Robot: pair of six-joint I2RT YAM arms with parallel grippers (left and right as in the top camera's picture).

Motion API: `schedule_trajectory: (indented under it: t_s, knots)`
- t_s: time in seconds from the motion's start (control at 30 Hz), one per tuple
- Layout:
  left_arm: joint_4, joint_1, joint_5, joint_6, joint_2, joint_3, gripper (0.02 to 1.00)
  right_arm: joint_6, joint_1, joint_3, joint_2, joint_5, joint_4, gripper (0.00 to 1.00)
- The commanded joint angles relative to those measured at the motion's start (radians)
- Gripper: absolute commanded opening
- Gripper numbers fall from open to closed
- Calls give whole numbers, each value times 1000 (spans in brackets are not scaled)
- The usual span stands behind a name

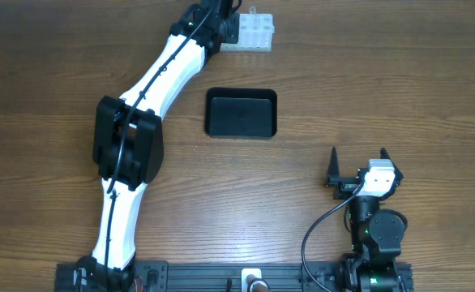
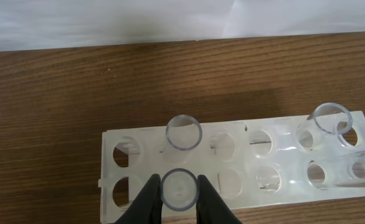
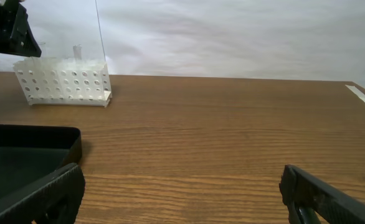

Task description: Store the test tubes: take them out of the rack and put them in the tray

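The rack (image 1: 252,32) stands at the far edge of the bench (image 1: 400,81), at 12 o'clock from the tray (image 1: 241,113) and a little apart from it. The left arm (image 1: 169,77) reaches up to the rack. The left jaws are clenched on a tube (image 2: 179,188) - one side of the jaws presses on each side of its rim. This tube is upright, at the rack's row nearer to the jaws. A second tube (image 2: 184,132) stands in the other row, just beside the first. A third tube (image 2: 327,118) stands near the rack's other end, well apart from these two. The right arm (image 1: 375,227) is at about 4 o'clock from the tray - its right jaws are released, wide apart, low over the bench.
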Motion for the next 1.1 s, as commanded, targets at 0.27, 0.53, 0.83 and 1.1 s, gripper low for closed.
schedule_trajectory:
  t_s: [0.27,0.53,0.83,1.1]
  knots:
    - [4,-6,-4,4,-14,21,110,3,-8,-5,-10,-8,-4,991]
    - [3,-6,-10,4,-64,21,106,3,-8,-5,-10,-8,-4,991]
    - [3,-6,-16,4,-134,21,104,3,-8,-5,-10,-8,-4,991]
    - [-24,-8,-15,4,-201,21,91,3,-8,-5,-10,-8,-4,991]
